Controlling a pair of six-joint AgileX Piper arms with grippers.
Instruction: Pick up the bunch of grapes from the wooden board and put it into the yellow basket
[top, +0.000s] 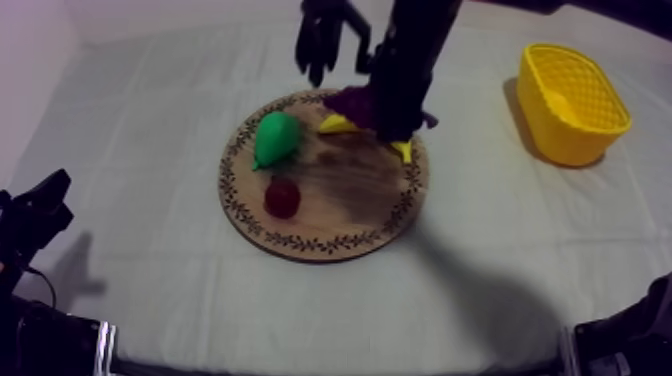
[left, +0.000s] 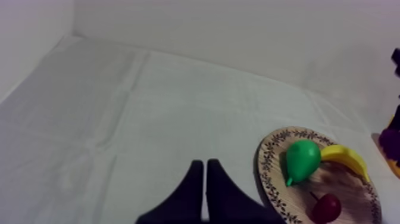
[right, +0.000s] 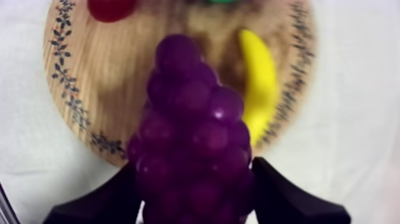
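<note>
- The right gripper (right: 193, 196) is clamped on the grapes (right: 193, 137), with one black finger (right: 286, 199) on each side of the bunch.
- The grapes hang over the far edge of the board (top: 350, 195), right above the banana (top: 402, 150). They are touching neither the wood nor the banana.
- The right arm comes in from the upper right and covers the middle of the banana, so just its two yellow ends stick out.
- The pear (top: 275, 138) lies on the board's left part, with its stem end toward the red fruit (top: 283, 197), which sits just in front of it. Neither touches the grapes.
- The basket (top: 572, 100) stands upright on the cloth (top: 140, 130) at the far right, well apart from the board.
- The left gripper (left: 204, 170) is low at the left side of the table. Its fingers are pressed together in a narrow wedge with nothing between them, over bare cloth near the board's left rim.
</note>
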